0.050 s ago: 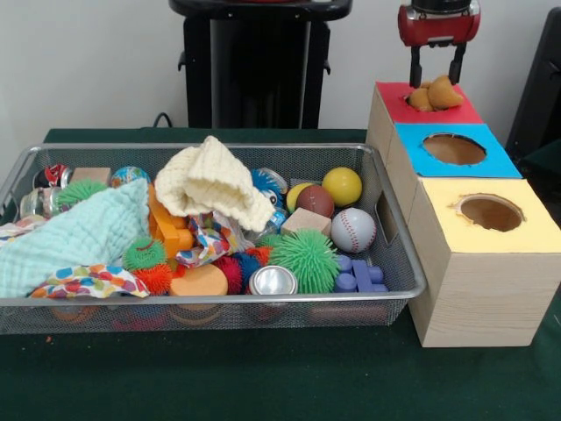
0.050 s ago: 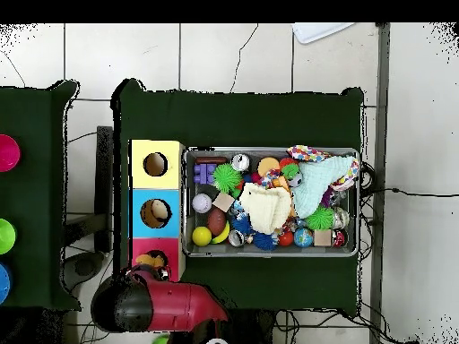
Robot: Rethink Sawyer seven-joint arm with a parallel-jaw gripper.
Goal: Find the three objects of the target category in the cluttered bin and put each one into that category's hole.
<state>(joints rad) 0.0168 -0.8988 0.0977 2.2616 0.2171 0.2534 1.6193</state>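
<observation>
1. At the far left of the front view, the wire bin (image 1: 399,263) holds a pale green cloth (image 1: 79,237) draped over the heap, with a patterned cloth (image 1: 88,282) at its lower edge against the near wall.
2. Towards the middle, a cream knitted cloth (image 1: 215,182) lies on top of the pile, covering part of an orange toy (image 1: 166,230); small spiky balls in green, orange and red sit beneath them.
3. Further right in the bin lie a silver can (image 1: 273,281), a large green spiky ball (image 1: 304,259), a wooden cube (image 1: 306,221), a yellow ball (image 1: 342,186), a baseball (image 1: 353,230) and blue blocks (image 1: 359,277).
4. Just beside the bin's right wall stands the wooden box (image 1: 478,298) with three holes: the yellow-topped hole (image 1: 489,212) nearest, the blue-topped hole (image 1: 453,148) in the middle, the red-topped hole (image 1: 421,98) farthest.
5. A tan, bread-like object (image 1: 436,94) sits at the red-topped hole, resting on its rim and partly inside.
6. The claw (image 1: 436,72) hangs directly above that object, its two fingers spread wide to either side of it; no grip on it shows.
</observation>
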